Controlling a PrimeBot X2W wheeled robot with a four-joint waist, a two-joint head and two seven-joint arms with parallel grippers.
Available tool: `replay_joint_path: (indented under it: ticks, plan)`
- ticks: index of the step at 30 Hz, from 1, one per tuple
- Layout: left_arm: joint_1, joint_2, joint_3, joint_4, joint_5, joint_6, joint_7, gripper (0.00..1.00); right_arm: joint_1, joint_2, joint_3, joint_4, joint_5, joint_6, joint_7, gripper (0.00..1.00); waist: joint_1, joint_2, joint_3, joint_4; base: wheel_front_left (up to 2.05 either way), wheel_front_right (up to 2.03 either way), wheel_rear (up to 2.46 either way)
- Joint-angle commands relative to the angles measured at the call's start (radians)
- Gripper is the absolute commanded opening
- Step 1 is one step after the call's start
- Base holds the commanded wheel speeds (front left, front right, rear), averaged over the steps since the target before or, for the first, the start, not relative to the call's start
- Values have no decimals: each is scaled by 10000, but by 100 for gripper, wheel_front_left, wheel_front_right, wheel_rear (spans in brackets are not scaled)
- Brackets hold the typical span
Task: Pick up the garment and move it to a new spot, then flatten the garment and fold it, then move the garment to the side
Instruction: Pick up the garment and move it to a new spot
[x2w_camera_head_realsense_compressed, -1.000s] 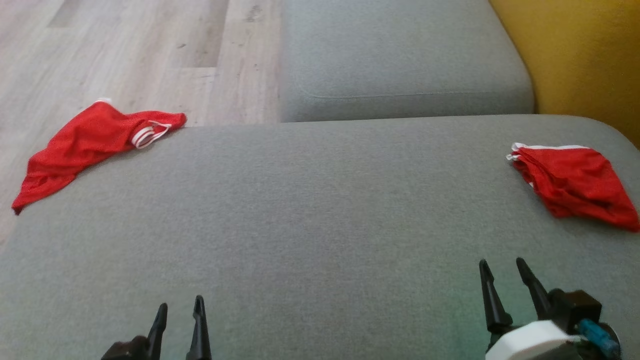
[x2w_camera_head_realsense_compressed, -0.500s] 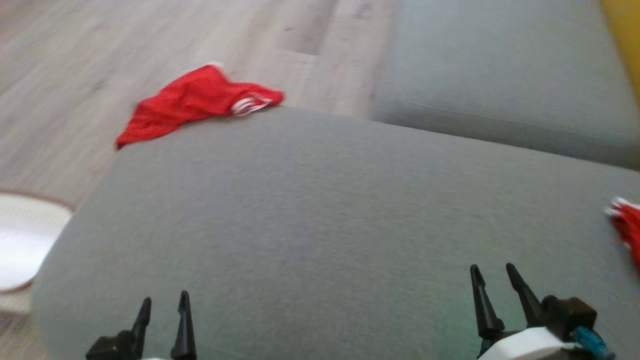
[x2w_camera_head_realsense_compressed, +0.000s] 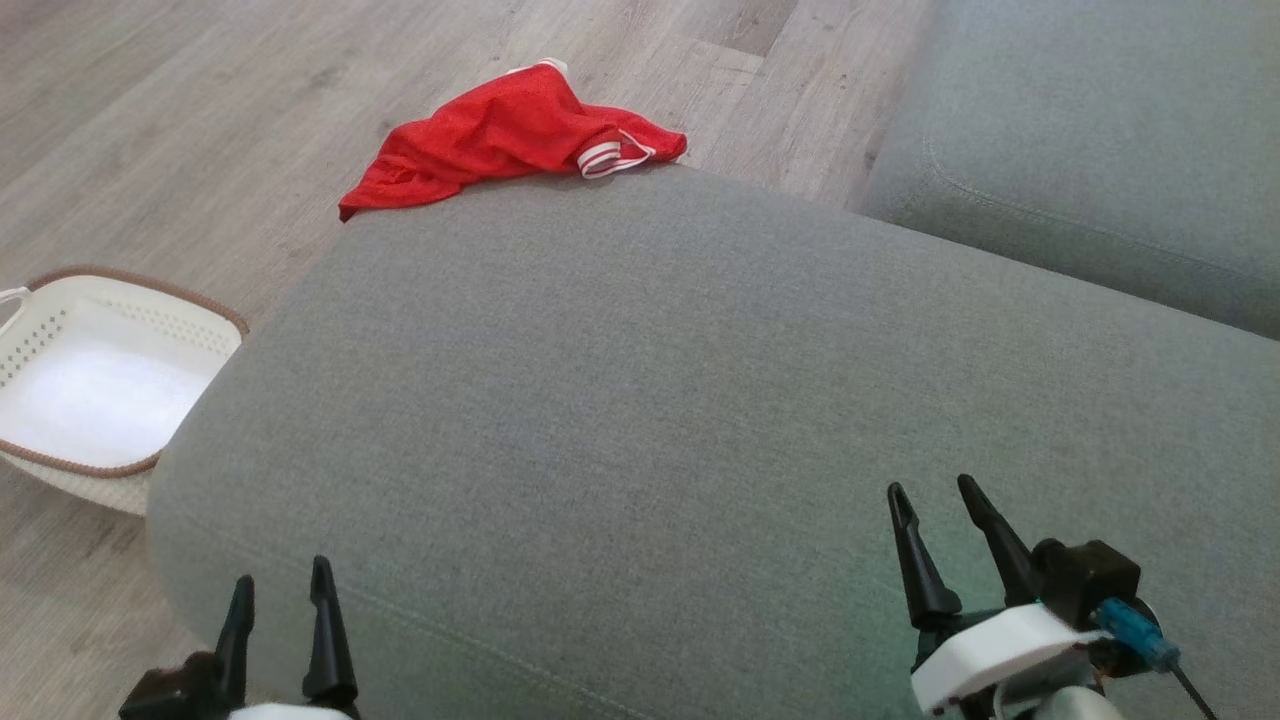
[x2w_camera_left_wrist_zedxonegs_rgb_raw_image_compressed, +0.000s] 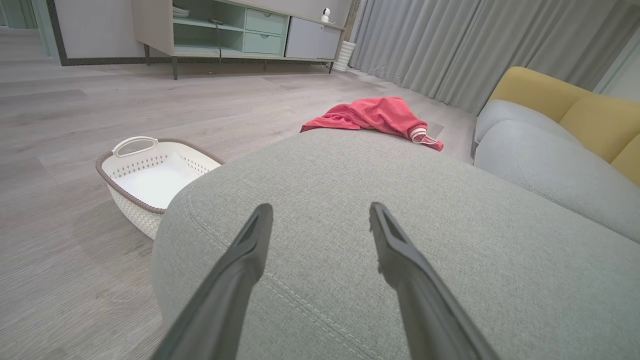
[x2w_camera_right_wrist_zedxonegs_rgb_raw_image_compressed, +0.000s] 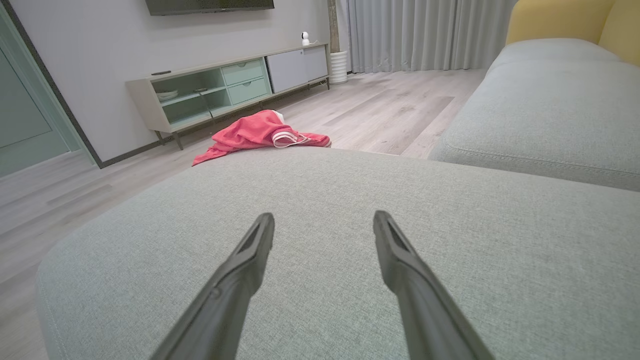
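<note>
A crumpled red garment (x2w_camera_head_realsense_compressed: 500, 135) with white trim lies at the far left corner of the grey sofa cushion (x2w_camera_head_realsense_compressed: 660, 400), partly hanging over its edge. The left wrist view has the garment (x2w_camera_left_wrist_zedxonegs_rgb_raw_image_compressed: 375, 116) far ahead, and so does the right wrist view (x2w_camera_right_wrist_zedxonegs_rgb_raw_image_compressed: 257, 132). My left gripper (x2w_camera_head_realsense_compressed: 280, 585) stands open over the cushion's near left edge with nothing between its fingers. My right gripper (x2w_camera_head_realsense_compressed: 930, 490) is open and empty over the near right part. Both are far from the garment. In each wrist view the gripper (x2w_camera_left_wrist_zedxonegs_rgb_raw_image_compressed: 320, 207) (x2w_camera_right_wrist_zedxonegs_rgb_raw_image_compressed: 322, 215) has its fingers spread above bare fabric.
A white laundry basket (x2w_camera_head_realsense_compressed: 60, 300) with a brown rim stands on the wood floor left of the cushion, seen also as the basket (x2w_camera_left_wrist_zedxonegs_rgb_raw_image_compressed: 131, 147) in the left wrist view. A second grey cushion (x2w_camera_head_realsense_compressed: 1080, 170) lies at the far right. A low cabinet (x2w_camera_right_wrist_zedxonegs_rgb_raw_image_compressed: 225, 87) stands against the wall.
The camera has turned left: the garment now sits near the top centre, the basket has come into view, and the folded red garment at the right has left the picture. Both grippers stay open.
</note>
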Motion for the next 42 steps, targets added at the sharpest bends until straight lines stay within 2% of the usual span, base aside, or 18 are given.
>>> replay_joint_path:
  ticks: [1,9,14,19,23,27,33,38,42]
  plan:
    - [-337,86,445,-350,109,24,-163,100,-483,-70,222,-277,-44,65,-167,100,-1,-1,18,14,0,0,0]
    - [-300,19,459,-400,162,-75,-159,100,-316,-70,-69,-436,-198,65,-176,100,-1,-1,167,160,0,0,0]
    - [-797,324,729,-705,54,-219,17,100,-46,-70,-552,-908,-446,65,42,100,-1,-1,547,145,0,0,0]
    - [-2550,1336,1788,-1343,17,-487,167,100,-632,-70,-976,-2245,-1330,65,859,100,-1,-1,2363,-597,0,0,0]
    - [-4590,2203,2317,-1126,92,-811,708,100,-1350,-70,-1145,-3161,-1952,65,1427,100,-1,-1,3510,-1168,0,0,0]
    - [-6930,2814,2462,-251,142,-1246,1464,100,-2072,-70,-1156,-3996,-2395,65,1910,100,-1,-1,4581,-1783,0,0,0]
    - [-10152,3217,2204,2115,177,-1915,2737,100,-2686,-70,-1023,-5064,-2848,65,2451,100,-1,-1,5885,-2878,0,0,0]
    - [-11786,3151,2130,4081,74,-2112,3365,100,-2594,-70,-948,-5837,-3145,65,2727,100,-1,-1,6517,-3911,0,0,0]
    - [-12404,3090,2100,5117,96,-2180,3397,100,-2339,-70,-924,-6395,-3308,65,2945,100,-1,-1,6836,-4341,0,0,0]
